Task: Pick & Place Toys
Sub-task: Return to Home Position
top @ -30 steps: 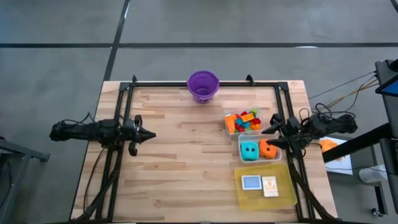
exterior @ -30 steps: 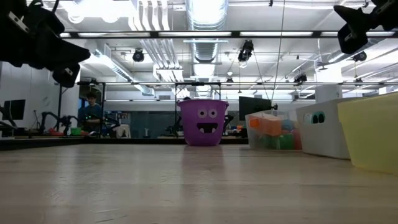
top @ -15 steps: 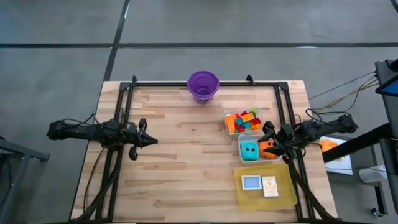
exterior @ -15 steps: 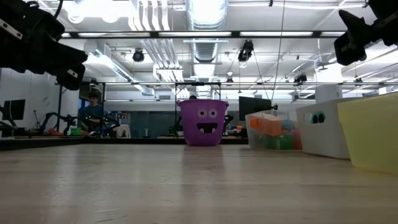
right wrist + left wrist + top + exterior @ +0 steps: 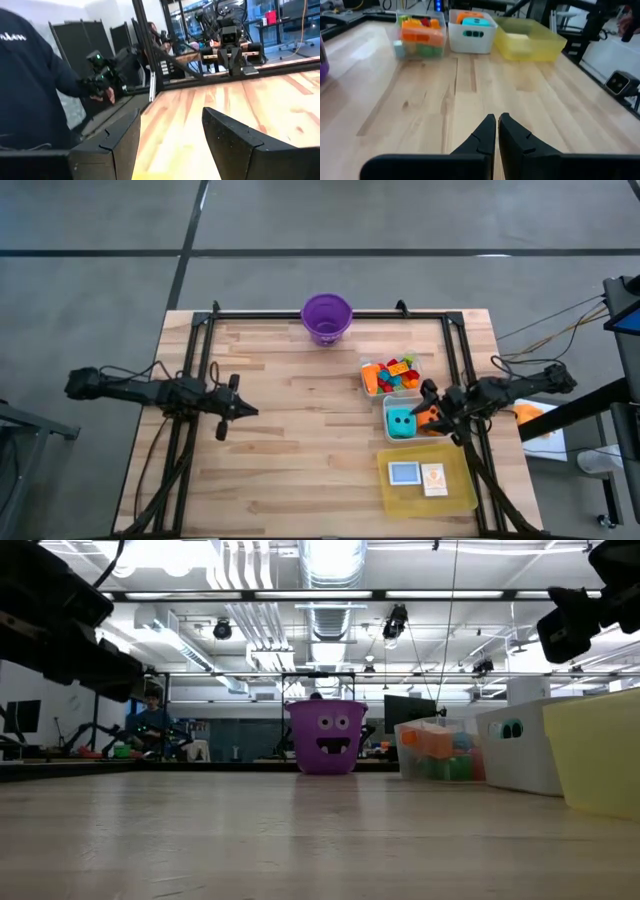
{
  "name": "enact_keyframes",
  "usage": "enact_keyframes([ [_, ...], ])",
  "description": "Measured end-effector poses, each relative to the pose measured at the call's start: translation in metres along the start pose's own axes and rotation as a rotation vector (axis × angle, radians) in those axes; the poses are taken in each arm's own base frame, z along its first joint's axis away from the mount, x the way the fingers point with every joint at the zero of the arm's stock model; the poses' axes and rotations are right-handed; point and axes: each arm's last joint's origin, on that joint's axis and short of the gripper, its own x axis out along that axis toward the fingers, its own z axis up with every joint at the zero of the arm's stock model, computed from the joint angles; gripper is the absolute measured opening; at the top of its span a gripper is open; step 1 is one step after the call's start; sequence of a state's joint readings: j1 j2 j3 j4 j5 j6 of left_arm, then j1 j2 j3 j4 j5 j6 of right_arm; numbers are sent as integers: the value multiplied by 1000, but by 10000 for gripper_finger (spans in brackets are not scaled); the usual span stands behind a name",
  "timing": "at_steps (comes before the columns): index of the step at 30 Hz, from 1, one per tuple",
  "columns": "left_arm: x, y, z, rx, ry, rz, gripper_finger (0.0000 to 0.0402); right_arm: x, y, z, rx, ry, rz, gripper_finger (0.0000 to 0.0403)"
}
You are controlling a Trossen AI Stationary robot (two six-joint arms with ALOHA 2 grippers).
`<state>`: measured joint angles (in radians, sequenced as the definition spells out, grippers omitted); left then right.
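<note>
You see the left end effector (image 5: 247,411) clenched and empty over the left side of the desk (image 5: 300,450). The right end effector (image 5: 428,403), released, seems to hover above the dice (image 5: 401,423); small toys (image 5: 397,374) fill the farther tub (image 5: 392,394).

The table (image 5: 290,440) is of pale wood with long plank lines and some darker streaks. The bucket (image 5: 327,316) is purple (in the low view it shows a face with white eyes and a dark mouth). The small pieces (image 5: 398,373) are red, yellow, green and blue, and beside them is an orange wedge (image 5: 371,378). The teal die (image 5: 401,423) has black dots; the orange die (image 5: 431,421) is next to it. The tray (image 5: 460,480) is a see-through yellow. In it the blue-grey card (image 5: 404,473) has a pale border, and the cream card (image 5: 434,478) has an orange mark. The left arm (image 5: 130,388) and the right arm (image 5: 515,385) are black. The floor (image 5: 90,220) is grey with dark lines.
</note>
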<state>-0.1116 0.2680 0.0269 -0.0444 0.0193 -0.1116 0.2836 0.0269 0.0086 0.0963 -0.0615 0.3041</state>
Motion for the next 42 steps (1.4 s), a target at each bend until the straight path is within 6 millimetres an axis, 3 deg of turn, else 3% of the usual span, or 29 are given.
enact_keyframes([
  [13,2,0,-2,-1,25,3,20,0,-2,-6,-91,62,-19,208],
  [42,2,0,-2,-4,26,3,20,0,-2,-6,-91,62,-20,208],
])
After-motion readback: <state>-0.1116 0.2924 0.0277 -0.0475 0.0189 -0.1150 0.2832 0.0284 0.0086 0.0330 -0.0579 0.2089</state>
